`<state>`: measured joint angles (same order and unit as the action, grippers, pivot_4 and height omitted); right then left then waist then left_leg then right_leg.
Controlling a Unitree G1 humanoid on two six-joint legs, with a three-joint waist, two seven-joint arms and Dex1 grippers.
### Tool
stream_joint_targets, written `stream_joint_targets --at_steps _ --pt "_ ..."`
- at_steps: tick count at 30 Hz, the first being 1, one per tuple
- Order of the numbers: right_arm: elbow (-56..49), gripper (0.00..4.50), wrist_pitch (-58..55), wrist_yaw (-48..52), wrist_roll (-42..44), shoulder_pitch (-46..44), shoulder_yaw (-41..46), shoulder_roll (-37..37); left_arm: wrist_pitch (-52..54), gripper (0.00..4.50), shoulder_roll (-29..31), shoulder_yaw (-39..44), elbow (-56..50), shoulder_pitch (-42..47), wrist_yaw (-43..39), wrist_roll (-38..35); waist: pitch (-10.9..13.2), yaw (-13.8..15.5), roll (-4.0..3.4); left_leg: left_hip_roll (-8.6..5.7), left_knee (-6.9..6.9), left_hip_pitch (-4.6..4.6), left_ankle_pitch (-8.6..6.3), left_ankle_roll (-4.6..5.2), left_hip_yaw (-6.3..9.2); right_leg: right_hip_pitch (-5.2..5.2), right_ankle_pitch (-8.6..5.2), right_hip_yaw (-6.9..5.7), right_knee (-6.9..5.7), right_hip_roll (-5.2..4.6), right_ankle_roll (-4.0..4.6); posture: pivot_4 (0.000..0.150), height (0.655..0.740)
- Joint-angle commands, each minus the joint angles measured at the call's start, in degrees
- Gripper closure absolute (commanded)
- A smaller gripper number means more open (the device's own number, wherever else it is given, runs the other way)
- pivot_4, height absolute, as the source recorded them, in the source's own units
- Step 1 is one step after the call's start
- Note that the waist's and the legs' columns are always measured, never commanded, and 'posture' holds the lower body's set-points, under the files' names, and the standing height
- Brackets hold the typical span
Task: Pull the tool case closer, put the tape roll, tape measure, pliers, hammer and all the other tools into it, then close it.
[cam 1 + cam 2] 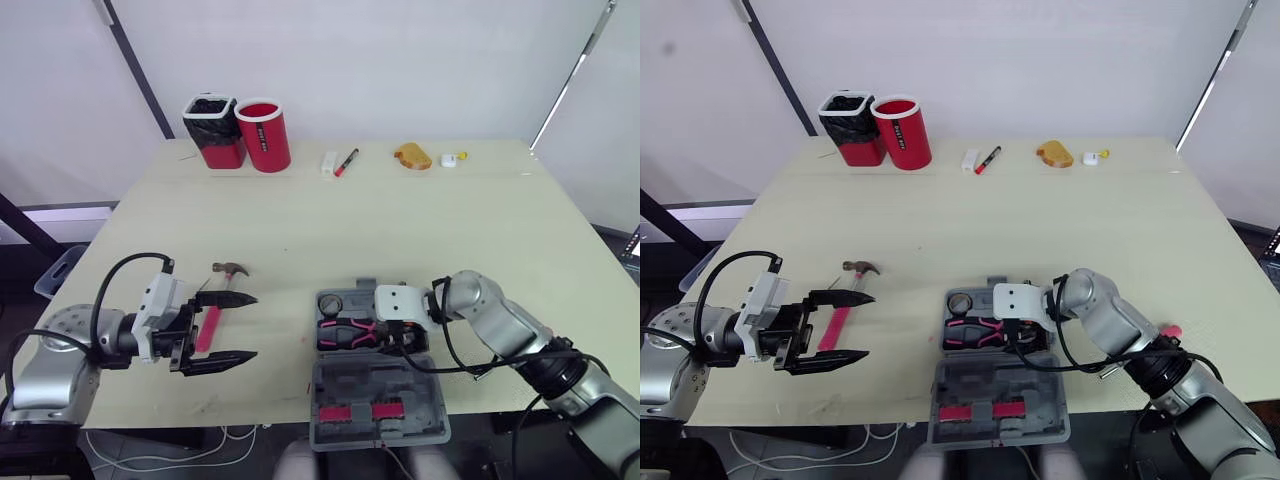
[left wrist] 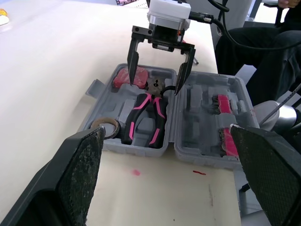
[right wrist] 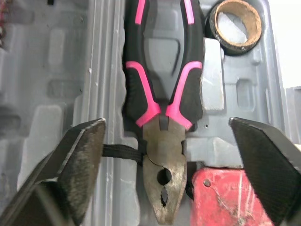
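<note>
The grey tool case [image 1: 380, 395] lies open at the table's front edge. In its far half lie the pink-handled pliers [image 3: 162, 94], the tape roll [image 3: 235, 21] and a red tape measure [image 2: 127, 76]. My right gripper [image 1: 398, 338] hangs open just above the pliers' head, holding nothing. The hammer [image 1: 212, 315], with a pink handle, lies on the table left of the case. My left gripper [image 1: 250, 326] is open and points toward the case. Its fingers pass over the hammer's handle, and they do not touch it.
At the back of the table stand a red cup [image 1: 263, 135] and a black-and-red container [image 1: 212, 130]. Further right along the back lie a marker [image 1: 346, 162], a small white block [image 1: 329, 163], a tan object [image 1: 412, 156] and a small white item [image 1: 449, 159].
</note>
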<state>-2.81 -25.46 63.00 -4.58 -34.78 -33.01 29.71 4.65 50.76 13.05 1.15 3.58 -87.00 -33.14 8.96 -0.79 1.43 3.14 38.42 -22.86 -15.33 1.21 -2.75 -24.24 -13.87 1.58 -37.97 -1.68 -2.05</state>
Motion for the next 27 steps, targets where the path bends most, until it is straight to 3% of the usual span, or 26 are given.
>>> stream_joint_targets --at_steps 1,3,6,7,8,10,12,13,14,27 --pt "0.66 0.06 2.59 -1.8 5.49 1.47 5.77 -3.95 -0.41 0.0 -0.05 0.86 -0.61 0.18 0.09 -0.24 -0.01 -0.06 0.01 0.01 0.0 0.0 0.0 0.0 0.01 0.01 0.0 0.0 0.0 0.01 0.0 0.15 0.74" --pt "1.8 0.58 2.64 -2.42 8.7 2.71 8.71 -6.54 -0.61 0.0 -0.12 0.86 -0.33 0.34 0.11 -0.02 -0.01 -0.02 0.01 0.01 0.0 0.01 0.0 0.0 0.0 0.0 0.01 0.0 -0.01 0.01 0.0 0.15 0.74" --pt "2.87 1.84 5.87 -1.44 10.12 4.46 9.46 -7.33 -0.74 0.0 -0.23 1.0 -0.4 0.23 0.09 0.11 0.0 0.07 0.01 0.0 0.0 0.0 0.0 0.0 -0.01 0.02 0.01 0.01 0.0 -0.01 -0.01 0.15 0.74" --pt "3.62 1.84 6.72 -2.0 10.48 4.81 9.88 -8.01 -0.76 0.0 -0.27 1.0 -0.42 0.25 0.1 0.16 -0.01 0.15 0.02 -0.01 0.0 0.0 0.0 0.0 -0.01 0.02 0.01 0.0 0.01 -0.02 -0.01 0.15 0.74" --pt "4.5 2.38 7.76 -2.5 10.59 5.06 10.11 -8.53 -0.77 0.0 -0.3 0.99 -0.45 0.25 0.1 0.19 -0.01 0.15 0.02 -0.02 0.01 0.0 0.0 0.0 -0.01 0.02 0.01 0.0 0.01 -0.04 -0.02 0.15 0.74" --pt "7.68 2.88 11.46 -2.89 10.31 6.06 10.28 -9.15 -0.86 0.0 -0.42 0.81 -0.53 0.25 0.16 0.34 -0.02 0.04 0.04 -0.02 0.01 0.0 0.0 0.0 -0.02 0.02 0.01 0.0 0.01 -0.04 -0.02 0.15 0.74" --pt "10.43 3.58 14.7 -2.73 9.92 6.66 10.43 -9.37 -0.84 0.0 -0.47 0.69 -0.68 0.23 0.15 0.37 -0.02 0.0 0.03 -0.01 0.01 0.02 0.0 0.0 0.0 0.03 0.01 0.0 0.0 -0.01 -0.01 0.15 0.74" --pt "11.69 4.22 15.93 -2.74 9.88 6.82 10.66 -9.49 -0.8 0.0 -0.49 0.65 -0.82 0.19 0.13 0.36 -0.01 -0.01 0.02 -0.01 0.01 0.02 0.0 0.0 0.01 0.03 0.01 0.0 -0.01 -0.01 -0.01 0.15 0.74" --pt "13.3 4.44 17.26 -2.75 9.76 6.89 10.88 -9.51 -0.77 0.0 -0.5 0.56 -0.93 0.24 0.09 0.37 -0.01 -0.01 0.02 -0.01 0.01 0.02 0.0 0.0 0.0 0.03 0.01 0.0 -0.01 -0.01 -0.01 0.15 0.74" --pt "24.57 4.44 20.67 -4.19 8.8 6.83 12.62 -11.41 -0.51 0.0 -0.9 -0.43 -1.43 1.34 -0.09 0.43 -0.02 -0.08 0.03 -0.01 0.01 0.03 0.0 0.0 -0.01 0.03 0.01 0.02 -0.02 -0.01 -0.01 0.15 0.74"
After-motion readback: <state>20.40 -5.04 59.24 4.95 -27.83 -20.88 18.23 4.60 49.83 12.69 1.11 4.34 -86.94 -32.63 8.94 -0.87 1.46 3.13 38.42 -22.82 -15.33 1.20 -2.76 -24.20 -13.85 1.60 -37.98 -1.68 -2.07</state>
